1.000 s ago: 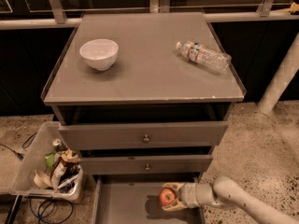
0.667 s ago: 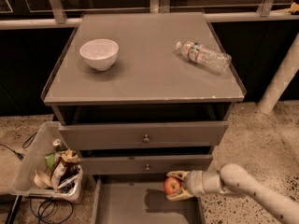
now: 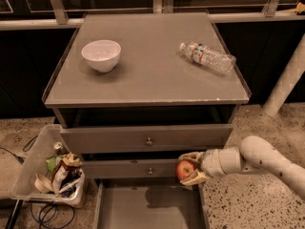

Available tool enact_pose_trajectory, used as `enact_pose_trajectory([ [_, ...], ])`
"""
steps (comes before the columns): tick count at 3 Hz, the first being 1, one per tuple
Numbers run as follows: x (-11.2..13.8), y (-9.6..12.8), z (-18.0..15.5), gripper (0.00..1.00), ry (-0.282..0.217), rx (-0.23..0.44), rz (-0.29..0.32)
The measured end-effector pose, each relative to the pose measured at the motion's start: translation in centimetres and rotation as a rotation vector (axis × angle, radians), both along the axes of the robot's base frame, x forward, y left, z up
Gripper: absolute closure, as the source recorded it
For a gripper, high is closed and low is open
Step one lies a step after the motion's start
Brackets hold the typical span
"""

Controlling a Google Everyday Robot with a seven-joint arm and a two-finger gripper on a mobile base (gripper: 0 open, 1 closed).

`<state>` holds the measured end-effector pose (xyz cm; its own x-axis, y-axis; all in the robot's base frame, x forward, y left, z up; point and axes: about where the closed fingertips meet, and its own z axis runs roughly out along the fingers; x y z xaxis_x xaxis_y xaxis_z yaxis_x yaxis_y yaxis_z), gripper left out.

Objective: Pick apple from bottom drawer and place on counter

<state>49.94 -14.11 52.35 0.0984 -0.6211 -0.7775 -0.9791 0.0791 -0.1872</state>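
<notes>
The apple (image 3: 185, 169) is showing as a small round fruit, red with a paler yellowish patch near its top. It is hanging in the air above the right rear corner of the open bottom drawer (image 3: 143, 210), level with the front of the middle drawer (image 3: 128, 169) and well below the counter (image 3: 152, 75).

The bottom drawer is running off the lower edge of the view, so only its rear floor and parts of its side walls are showing. The apple's right side is hiding behind the gripper, and the arm (image 3: 267, 160) is leaving the view at the right edge.

The gripper (image 3: 189, 168) is reaching in from the right, one pale finger (image 3: 191, 156) lying over the top of the apple and the other under it, clamping the fruit between them.

On the counter a white bowl (image 3: 101, 55) is sitting at the left and a clear plastic water bottle (image 3: 208, 57) is lying on its side at the right. A bin of rubbish (image 3: 33, 171) is standing on the floor to the left of the cabinet.
</notes>
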Motion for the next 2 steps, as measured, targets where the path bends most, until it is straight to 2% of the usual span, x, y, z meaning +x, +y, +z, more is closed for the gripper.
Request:
enact_pose_trajectory([
  [1,0.0,0.0,0.0,1.0,0.0,0.0,0.0],
  [2,-0.27,0.43,0.48,1.0,-0.012,-0.028,-0.001],
])
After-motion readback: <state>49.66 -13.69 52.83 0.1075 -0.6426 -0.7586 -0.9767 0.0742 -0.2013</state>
